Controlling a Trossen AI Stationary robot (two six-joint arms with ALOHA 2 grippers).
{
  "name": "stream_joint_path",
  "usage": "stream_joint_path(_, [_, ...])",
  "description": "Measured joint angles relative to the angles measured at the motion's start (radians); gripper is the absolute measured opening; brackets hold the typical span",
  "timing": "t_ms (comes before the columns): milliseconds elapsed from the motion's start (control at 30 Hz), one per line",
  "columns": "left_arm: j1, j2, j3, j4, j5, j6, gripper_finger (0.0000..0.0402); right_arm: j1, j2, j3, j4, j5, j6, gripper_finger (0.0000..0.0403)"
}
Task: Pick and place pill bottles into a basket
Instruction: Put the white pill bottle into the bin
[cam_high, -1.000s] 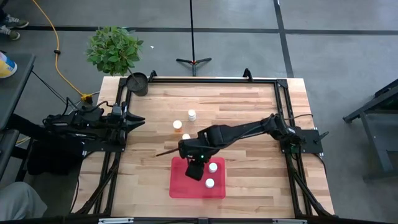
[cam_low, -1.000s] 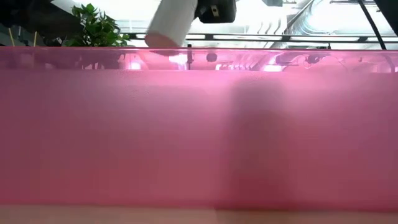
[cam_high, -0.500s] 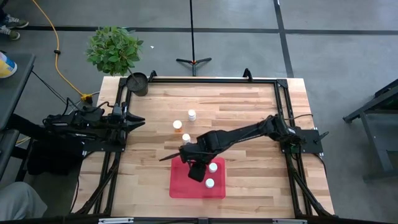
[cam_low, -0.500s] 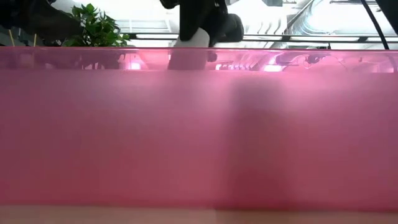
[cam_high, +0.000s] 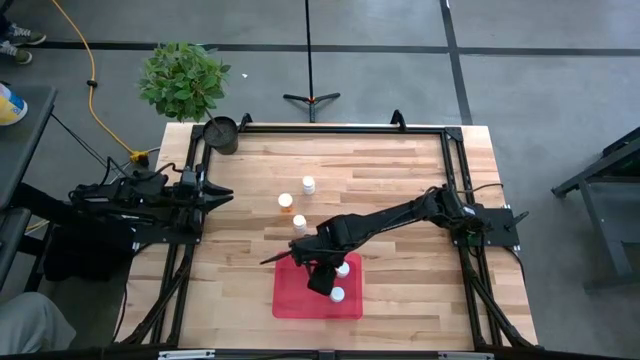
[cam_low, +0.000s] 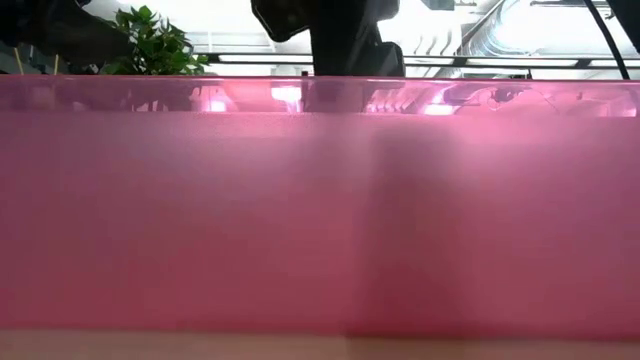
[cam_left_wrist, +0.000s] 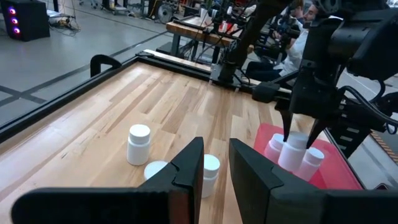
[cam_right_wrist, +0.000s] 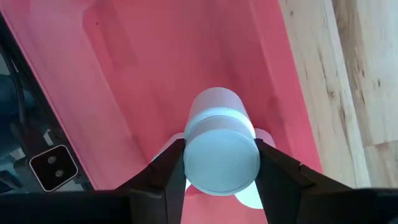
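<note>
I have the red basket (cam_high: 290, 300) at the near edge of the table (cam_high: 400, 180): flat, shallow plastic tray, rounded corners. Two white-capped pill bottles stand inside it, one (cam_high: 343, 268) toward the far side, one (cam_high: 337, 294) nearer the middle.

My right tool (cam_high: 319, 279) is down over the basket, its fingers (cam_right_wrist: 169, 168) closed snugly on the cap of a third bottle (cam_right_wrist: 221, 140). That bottle is a white cylinder with a ribbed round cap, held upright over the basket floor; I can't tell whether it touches the floor. From the left wrist view it sits right beside the two bottles in the basket.

Three more bottles stand on bare wood beyond the basket's far edge: one (cam_high: 298, 222) closest to the basket, one with an orange body (cam_high: 286, 201) farther off, one (cam_high: 308, 184) farthest.

My left tool (cam_left_wrist: 214, 171) waits well off to the left of the basket at the table edge, fingers slightly apart, holding nothing.

Table is light wood planks with a black frame.
</note>
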Motion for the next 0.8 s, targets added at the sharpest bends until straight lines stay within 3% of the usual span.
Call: stream_joint_path(800, [0.0, 0.0, 0.0, 0.0, 0.004, 0.0, 0.0111, -0.021, 0.028, 0.0, 0.018, -0.021, -0.075, 0.0146])
